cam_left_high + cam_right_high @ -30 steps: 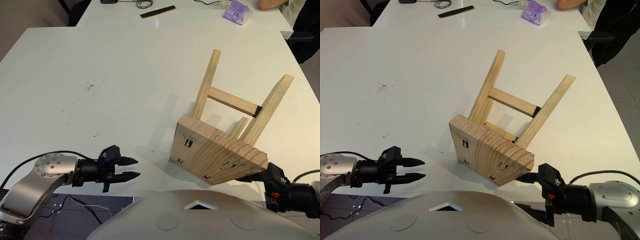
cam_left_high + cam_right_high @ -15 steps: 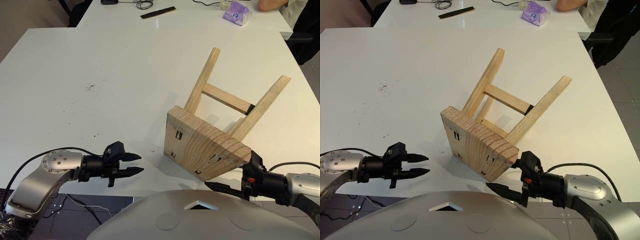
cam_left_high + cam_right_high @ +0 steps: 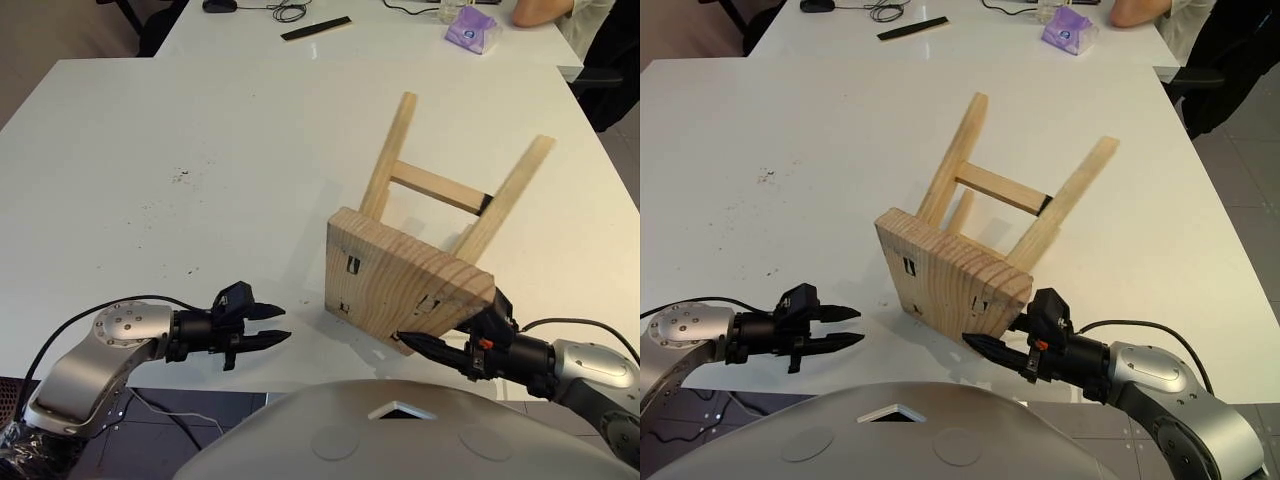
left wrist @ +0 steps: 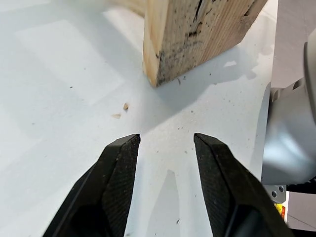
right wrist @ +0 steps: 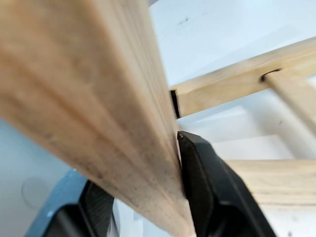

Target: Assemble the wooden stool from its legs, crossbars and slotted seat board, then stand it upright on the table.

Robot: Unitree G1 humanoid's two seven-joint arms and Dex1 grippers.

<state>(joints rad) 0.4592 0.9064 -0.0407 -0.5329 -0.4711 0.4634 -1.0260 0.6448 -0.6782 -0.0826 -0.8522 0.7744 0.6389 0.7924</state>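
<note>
Leaning on an edge of its seat board point(image 3: 395, 280) near the front of the table point(image 3: 200, 150), legs slanting up and away from the robot, the stool point(image 3: 430, 215) was clamped at that board by the right gripper point(image 3: 447, 328), while the left gripper point(image 3: 283, 324) hovered just to its left, spread and empty.

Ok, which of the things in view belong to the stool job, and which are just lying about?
Job: stool, assembled, tipped onto its seat's edge; right gripper, shut on the stool; left gripper, open, beside it.
Lying about: purple packet, black strip, cables, all on the far table.
</note>
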